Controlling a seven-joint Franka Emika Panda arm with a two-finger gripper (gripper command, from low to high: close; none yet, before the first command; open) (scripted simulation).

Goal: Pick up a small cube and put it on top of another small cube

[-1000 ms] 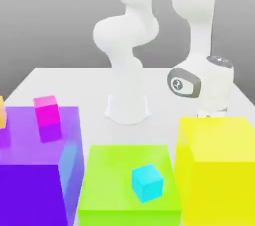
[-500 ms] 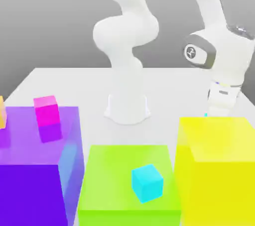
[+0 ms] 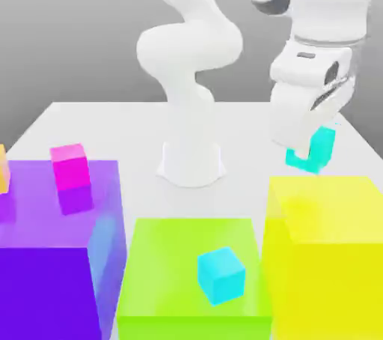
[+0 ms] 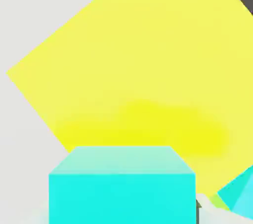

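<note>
A small turquoise-green cube [image 3: 314, 150] hangs in the air above the back edge of the big yellow block [image 3: 329, 256], on the exterior view's right. My gripper [image 3: 310, 140] is shut on this small cube from above, with the white hand over it. In the hand view the same small cube [image 4: 122, 188] sits close to the camera, with the yellow block's top [image 4: 138, 70] below it.
A sky-blue small cube [image 3: 221, 275] lies on the big green block [image 3: 187, 256] at the front middle. A magenta small cube [image 3: 69, 166] rests on the big purple block [image 3: 52, 256] at the exterior view's left. The arm's white base [image 3: 192, 162] stands behind the blocks.
The hand has risen from behind the yellow block, bringing the turquoise-green cube up into sight. The other cubes have not moved.
</note>
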